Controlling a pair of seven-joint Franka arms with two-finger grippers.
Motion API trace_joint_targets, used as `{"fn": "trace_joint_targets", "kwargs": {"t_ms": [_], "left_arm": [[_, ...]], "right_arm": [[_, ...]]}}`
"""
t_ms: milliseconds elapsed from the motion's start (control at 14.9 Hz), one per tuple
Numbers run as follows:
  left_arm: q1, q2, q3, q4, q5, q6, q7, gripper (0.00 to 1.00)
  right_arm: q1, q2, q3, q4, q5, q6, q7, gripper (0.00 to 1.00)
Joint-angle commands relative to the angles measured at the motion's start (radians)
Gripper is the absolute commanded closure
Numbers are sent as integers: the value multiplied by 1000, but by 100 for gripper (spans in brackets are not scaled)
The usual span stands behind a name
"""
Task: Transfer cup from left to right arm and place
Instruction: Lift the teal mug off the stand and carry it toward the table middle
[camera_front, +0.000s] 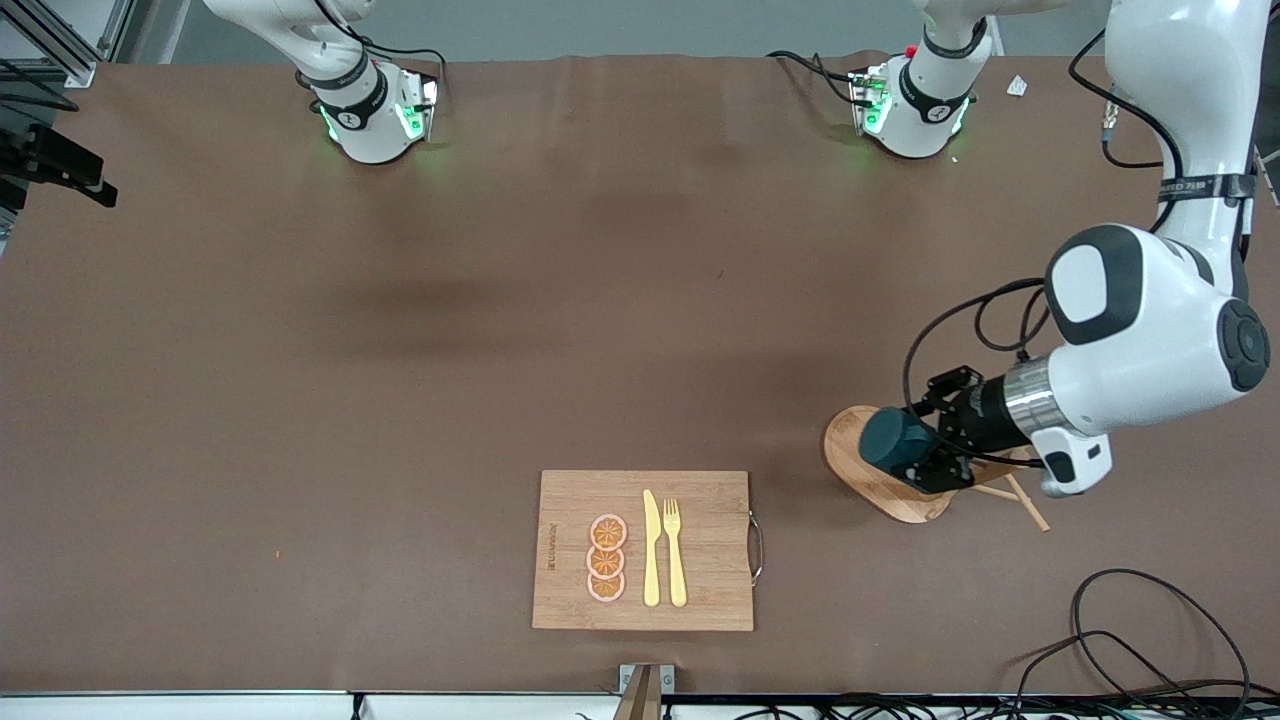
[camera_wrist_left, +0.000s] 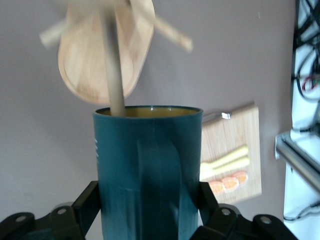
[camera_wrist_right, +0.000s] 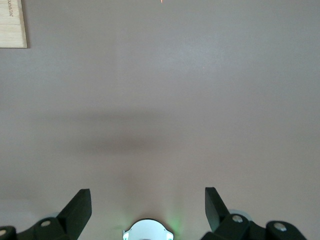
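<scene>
The teal-green cup (camera_front: 888, 440) is held on its side over the oval base of the wooden peg rack (camera_front: 880, 485), toward the left arm's end of the table. My left gripper (camera_front: 925, 455) is shut on the cup (camera_wrist_left: 147, 165), one finger on each side of its body. In the left wrist view (camera_wrist_left: 148, 200) the cup's yellow-lined mouth points at the rack (camera_wrist_left: 95, 55), and the rack's post (camera_wrist_left: 114, 75) reaches the rim; I cannot tell if it goes inside. My right gripper (camera_wrist_right: 147, 200) is open and empty, waiting over bare table near its own base.
A wooden cutting board (camera_front: 645, 550) with a yellow knife (camera_front: 651, 550), a fork (camera_front: 675, 550) and three orange slices (camera_front: 606, 558) lies near the front edge. Loose cables (camera_front: 1150, 640) lie at the front corner by the left arm's end.
</scene>
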Motion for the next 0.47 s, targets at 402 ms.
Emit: {"fn": "trace_joint_targets", "kwargs": {"t_ms": [402], "left_arm": [[-192,-33,-103,32,240,21,-97,46]], "right_arm": [[-6,-24,7,-20,4,0,-3,0]]}}
